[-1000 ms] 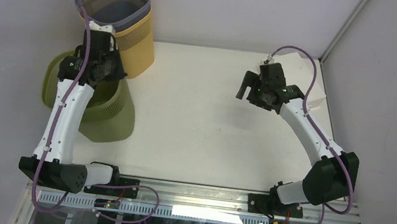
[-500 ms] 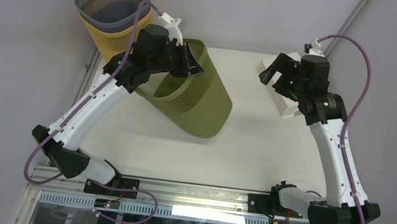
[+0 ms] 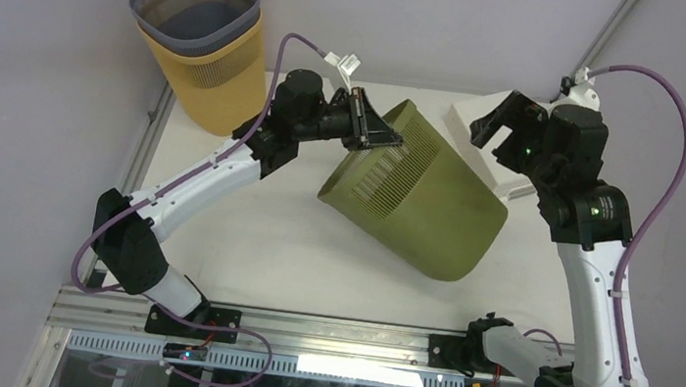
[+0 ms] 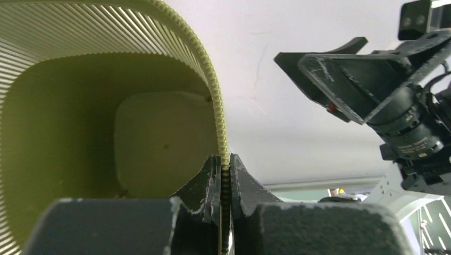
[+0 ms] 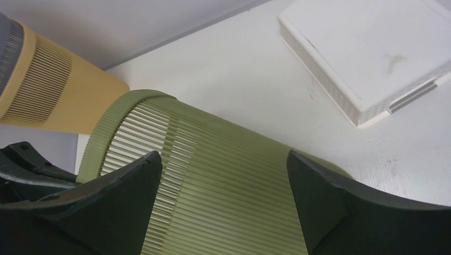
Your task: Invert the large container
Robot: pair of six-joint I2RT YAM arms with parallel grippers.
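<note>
The white table (image 3: pixel 293 247) is the biggest thing. The big green bin (image 3: pixel 427 204) lies tipped on its side over the middle. Its open mouth points far-left at the left arm and its closed bottom points near-right. A yellow bin (image 3: pixel 211 69) stands at the far left, behind that arm. A flat white box (image 5: pixel 372 58) lies far right. The left gripper (image 4: pixel 226 175) pinches the green rim tight. The right gripper (image 3: pixel 503 124) is wide open beside the bin, holding nothing.

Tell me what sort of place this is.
Probably a robotics lab test cell: left arm and right arm bolted to a rail at a white table, plain grey walls, the left end effector gripping a green bin.
</note>
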